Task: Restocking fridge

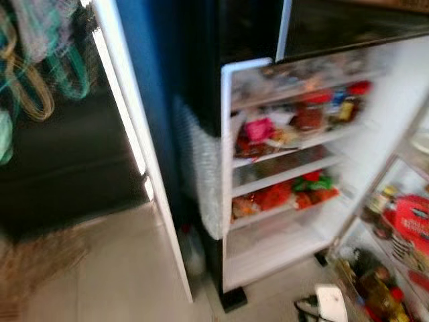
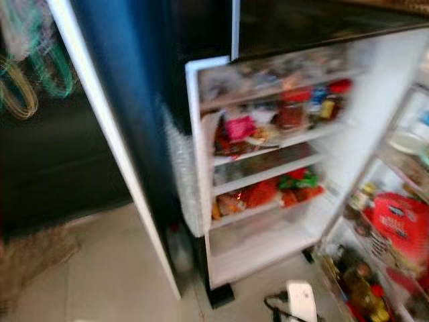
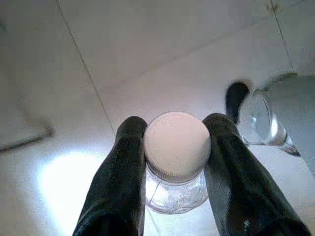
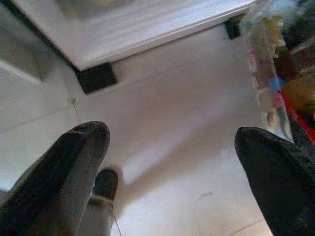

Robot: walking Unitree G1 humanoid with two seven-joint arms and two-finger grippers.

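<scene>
Currently head views show the open white fridge (image 1: 295,174), shelves packed, door racks full. Left tool (image 3: 174,162) pinches a clear white-capped jar (image 3: 177,147) above pale floor tiles (image 3: 147,44). Right tool (image 4: 172,162) is spread wide over floor near the fridge base.

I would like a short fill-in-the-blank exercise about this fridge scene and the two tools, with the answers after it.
1. The left tool is shut on a clear jar with a ____ lid.
2. The fridge door stands ____.
3. The right tool has its fingers ____ above the tiled floor.
4. The bottom shelf of the fridge is ____.

Missing words: white; open; open; empty
</scene>
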